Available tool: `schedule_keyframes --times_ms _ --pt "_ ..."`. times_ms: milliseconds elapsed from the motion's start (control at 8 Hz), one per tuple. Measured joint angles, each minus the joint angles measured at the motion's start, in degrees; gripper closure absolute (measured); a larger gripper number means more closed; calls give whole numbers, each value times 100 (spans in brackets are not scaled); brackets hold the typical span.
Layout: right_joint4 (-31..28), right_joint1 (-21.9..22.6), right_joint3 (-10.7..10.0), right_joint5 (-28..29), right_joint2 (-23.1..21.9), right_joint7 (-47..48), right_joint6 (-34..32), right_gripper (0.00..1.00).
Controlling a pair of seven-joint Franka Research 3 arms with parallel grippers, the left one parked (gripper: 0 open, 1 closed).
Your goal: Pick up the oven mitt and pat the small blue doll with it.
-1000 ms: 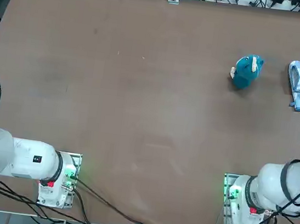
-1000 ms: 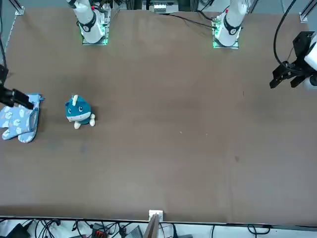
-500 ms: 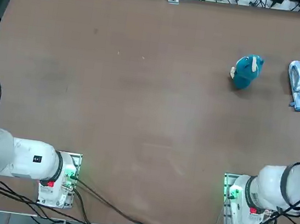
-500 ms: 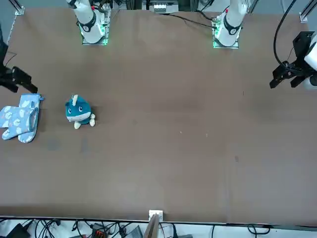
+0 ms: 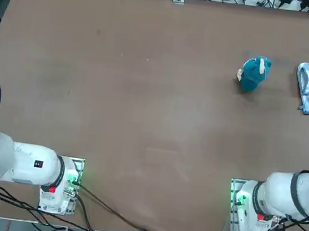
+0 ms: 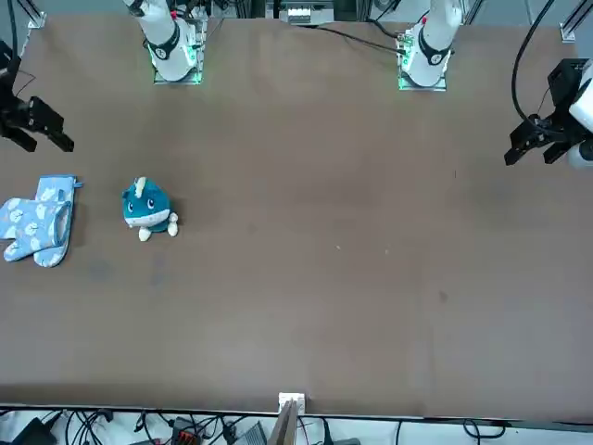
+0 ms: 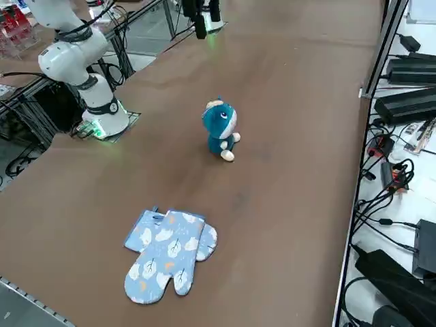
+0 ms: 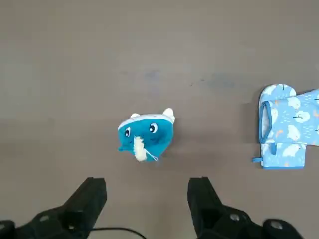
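Flat pale-blue patterned fabric oven mitt: lies on brown table, near its right edge. Small rounded teal-blue plush doll: upright, beside mitt, apart. Right pincer: released, empty, above table.

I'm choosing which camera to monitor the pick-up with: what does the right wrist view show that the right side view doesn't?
Only the wrist view shows the right pincer close up, open and empty above the table, apart from both items. Only the side view shows the whole oven mitt, lying flat, plus an arm base and cables off the table edge. Both show the small blue doll upright, with the mitt lying apart from it on the brown table.
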Motion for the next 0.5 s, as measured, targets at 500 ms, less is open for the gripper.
schedule_keyframes --times_ms 500 --pt "-111 352 -205 -2 -119 -128 37 0"
